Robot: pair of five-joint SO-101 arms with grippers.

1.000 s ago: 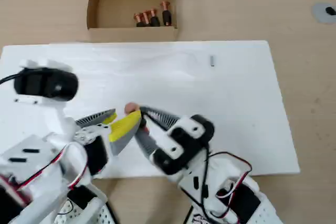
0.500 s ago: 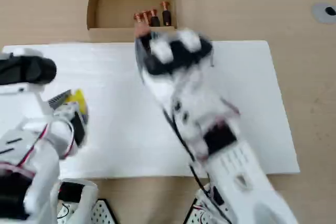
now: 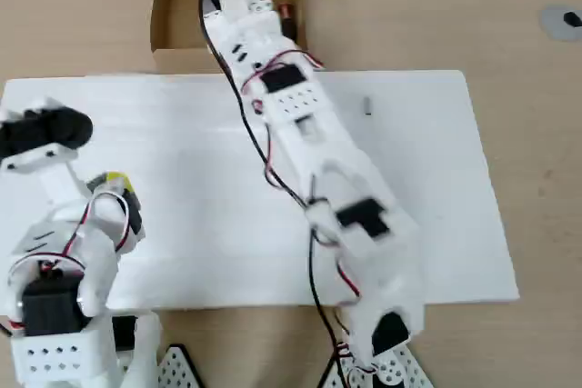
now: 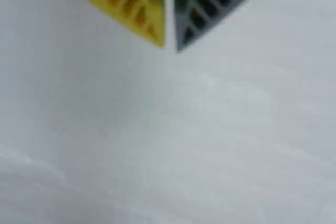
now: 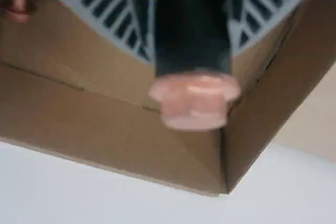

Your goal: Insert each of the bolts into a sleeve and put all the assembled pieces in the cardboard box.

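Nearest to me, the left gripper point(image 4: 169, 43) hangs low over the white board point(image 3: 409, 188) at its left end. Its yellow and grey fingers are drawn together to a sliver of a gap, with nothing between them. In the high view I note the same gripper point(image 3: 116, 184) tucked close to its own arm.

Farther out, the right arm point(image 3: 309, 143) lies stretched across the board to the cardboard box point(image 3: 164, 15), which sits on the table point(image 3: 536, 134) just beyond the board's far edge. The right gripper point(image 5: 191, 51) is clamped on a black sleeve point(image 5: 191, 19). A copper bolt head point(image 5: 194, 100) sticks out of the sleeve's free end (bolt seated, as far as I can judge). The held piece hangs above the box's inside, near one corner.

Inside the box I log another assembled piece point(image 3: 286, 15) beside the arm. A small grey bit point(image 3: 367, 106) lies on the board, well apart from both grippers.
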